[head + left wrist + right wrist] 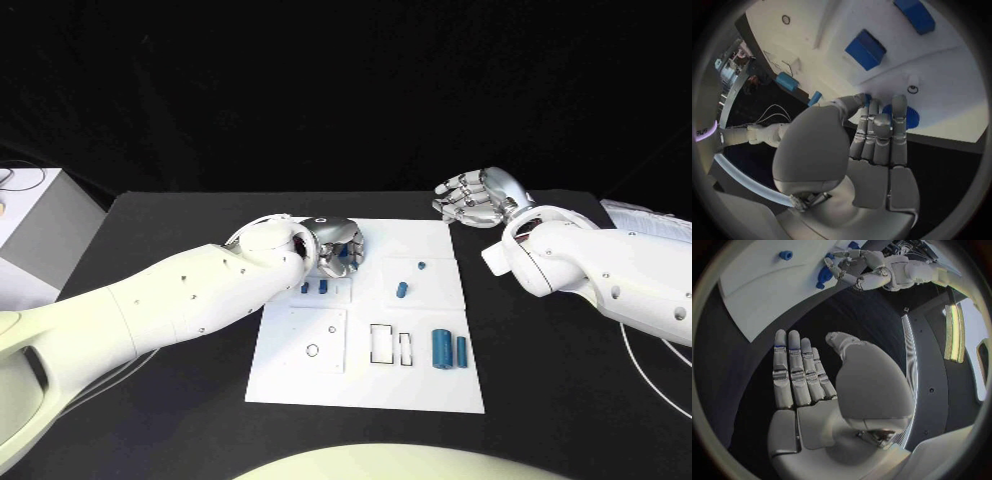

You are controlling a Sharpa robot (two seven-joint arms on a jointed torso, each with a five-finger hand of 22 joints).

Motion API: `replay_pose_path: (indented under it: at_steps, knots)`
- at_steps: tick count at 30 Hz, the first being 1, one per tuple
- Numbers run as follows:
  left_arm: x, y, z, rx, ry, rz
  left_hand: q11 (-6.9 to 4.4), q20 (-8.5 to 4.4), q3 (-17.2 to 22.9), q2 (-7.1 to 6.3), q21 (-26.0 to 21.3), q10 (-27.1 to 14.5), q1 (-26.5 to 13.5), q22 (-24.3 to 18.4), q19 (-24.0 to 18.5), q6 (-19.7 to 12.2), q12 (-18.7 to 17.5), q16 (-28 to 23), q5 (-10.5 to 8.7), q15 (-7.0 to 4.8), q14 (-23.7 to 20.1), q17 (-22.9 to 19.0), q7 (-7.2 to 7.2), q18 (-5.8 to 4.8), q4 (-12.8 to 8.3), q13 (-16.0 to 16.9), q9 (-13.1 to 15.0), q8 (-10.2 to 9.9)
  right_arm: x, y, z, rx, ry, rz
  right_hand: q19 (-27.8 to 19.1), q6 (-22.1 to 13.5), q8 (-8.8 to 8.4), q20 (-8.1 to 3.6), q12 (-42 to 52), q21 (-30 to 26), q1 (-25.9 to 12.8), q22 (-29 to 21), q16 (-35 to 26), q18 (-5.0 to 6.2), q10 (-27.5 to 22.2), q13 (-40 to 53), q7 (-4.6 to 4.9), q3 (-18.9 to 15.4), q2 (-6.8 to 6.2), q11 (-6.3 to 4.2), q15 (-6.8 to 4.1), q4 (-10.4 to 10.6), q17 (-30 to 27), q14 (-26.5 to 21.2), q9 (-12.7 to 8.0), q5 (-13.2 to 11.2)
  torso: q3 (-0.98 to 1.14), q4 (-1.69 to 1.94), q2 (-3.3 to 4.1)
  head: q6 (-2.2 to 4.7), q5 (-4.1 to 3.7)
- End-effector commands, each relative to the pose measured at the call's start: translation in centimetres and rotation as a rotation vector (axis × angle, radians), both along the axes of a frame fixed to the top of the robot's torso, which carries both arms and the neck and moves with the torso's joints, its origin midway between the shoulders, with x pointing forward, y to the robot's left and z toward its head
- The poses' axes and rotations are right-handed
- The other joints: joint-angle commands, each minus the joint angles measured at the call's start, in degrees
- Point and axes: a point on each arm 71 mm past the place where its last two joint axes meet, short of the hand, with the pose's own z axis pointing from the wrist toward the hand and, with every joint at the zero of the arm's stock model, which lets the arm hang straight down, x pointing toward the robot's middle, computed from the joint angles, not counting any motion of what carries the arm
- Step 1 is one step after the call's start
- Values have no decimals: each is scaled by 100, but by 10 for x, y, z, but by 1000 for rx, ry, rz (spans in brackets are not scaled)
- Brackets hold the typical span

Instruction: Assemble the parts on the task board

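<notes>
Left hand (335,247): over the far-left part of the task board (368,385), palm down; in the left wrist view its fingers (879,135) are curled side by side, one more than the others, tips at the board's edge. A blue round part (912,118) shows just beyond the fingertips; whether they touch it I cannot tell. Nothing is held.
Small blocks (313,287): two short blue parts side by side just in front of the left hand, long axes running near to far.
Ring outline (315,351): a small oval mark on the board's near-left area, well apart from either hand.
Rectangle outlines (382,343): two upright drawn frames in the middle of the board, beside the cylinders.
Cylinders (450,348): two blue parts lying side by side at the near right of the board, long axes near to far, well apart from both hands.
Mid parts (404,290): a short blue piece, tilted slightly, with a smaller blue part (421,266) just beyond it.
Right hand (476,198): off the board, above the black desk (548,400) past its far-right corner; fingers (795,370) straight and slightly apart, gripping nothing.
</notes>
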Motion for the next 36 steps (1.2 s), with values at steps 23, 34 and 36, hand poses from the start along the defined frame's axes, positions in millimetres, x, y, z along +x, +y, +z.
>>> replay_pose_path:
  at_steps: [23,34,36]
  knots:
    - [-9,6,10,-78,-36,-34,27,7,208,113,343,797,-60,397,229,344,-1006,131,29,17,303,144,58,-22,-392,-148,148,-337,0,1,1,1,-8,19,38,-26,20,18,32,-13,2,-18,-45,72,-7,-17,104,18,15,20,-2,-19,-8,30,-11,45,-5,4,0,34,-1]
    - [-11,27,45,-122,-70,-8,31,17,193,89,320,867,-132,337,156,401,-1169,113,23,27,256,57,56,-8,-406,-152,166,-383,0,-2,1,-1,-8,12,38,-26,20,18,32,-13,2,-18,-45,72,-7,-17,104,18,15,20,-2,-19,-8,30,-11,45,-10,20,-11,29,0]
    - [-12,30,50,-120,-73,-5,31,18,189,86,323,874,-140,344,157,408,-1186,116,21,27,260,67,54,-10,-406,-153,169,-386,0,-3,1,-1,-8,12,38,-26,20,18,33,-13,-1,-22,-48,72,-7,-21,104,21,16,20,-1,-19,-8,31,-11,51,-10,17,-10,30,6]
